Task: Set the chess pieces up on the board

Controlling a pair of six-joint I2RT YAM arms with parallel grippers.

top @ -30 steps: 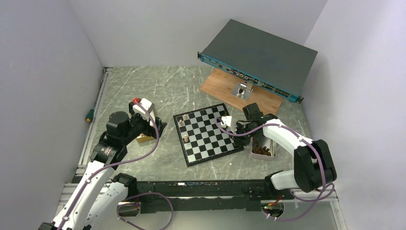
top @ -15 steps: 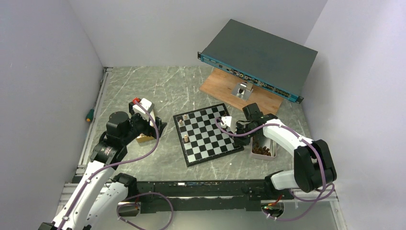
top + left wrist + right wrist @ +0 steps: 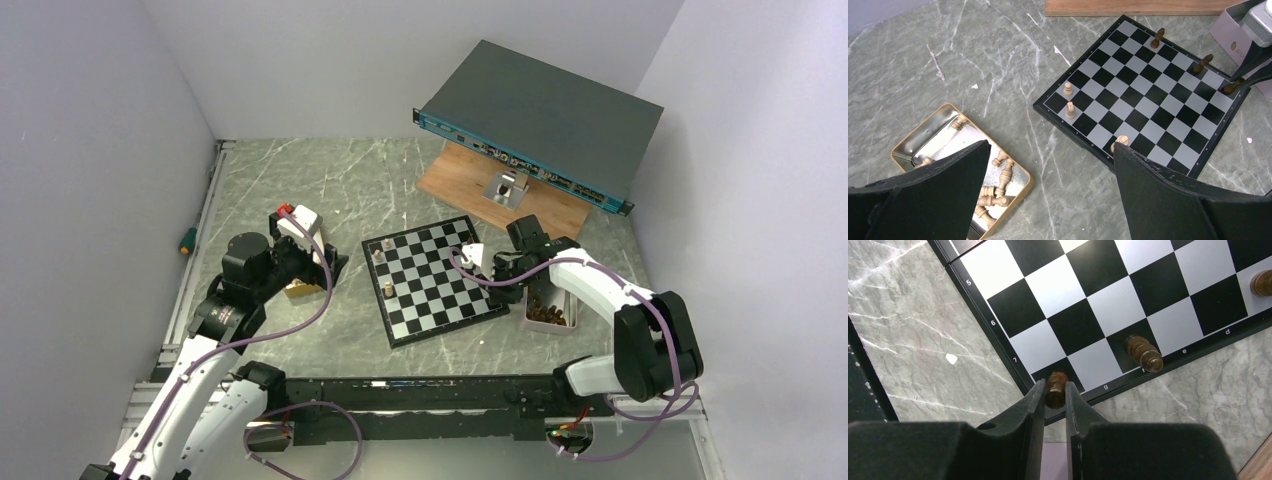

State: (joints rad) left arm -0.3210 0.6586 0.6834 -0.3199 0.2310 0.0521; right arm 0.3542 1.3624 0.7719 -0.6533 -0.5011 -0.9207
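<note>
Showing the table as seen from above the arm bases, with 12 o'clock at the far wall. The board (image 3: 437, 285) lies flat and slightly askew near the middle of the marble table (image 3: 998, 60).

The right gripper (image 3: 1054, 388) reaches over the board's edge at about 4 o'clock. Its fingers (image 3: 1033, 410) are drawn in tight on either side of a dark brown piece (image 3: 1057, 382). That piece stands on a black square in the outermost row, close to the near right corner. Two more dark pieces (image 3: 1144, 353) stand singly along that same edge row, toward 12 o'clock.

Three light tan pieces (image 3: 1067, 89) stand along the opposite edge, at the board's 9 o'clock side, each on its own square.

The left gripper (image 3: 1050, 150) hangs above bare table at 9 o'clock of the board. Its jaws are spread as wide as they go and hold nothing. Under its left finger lies a gold tin (image 3: 918, 126), in which several loose light pieces (image 3: 1003, 172) lie on their sides.

A pink box (image 3: 1230, 27) sits just beside the board at 3 o'clock, with a heap of brown pieces (image 3: 548, 313) inside. At 1 o'clock a wooden plank (image 3: 455, 185) rests on the table, with a dark flat case (image 3: 545, 110) tilted above it.
</note>
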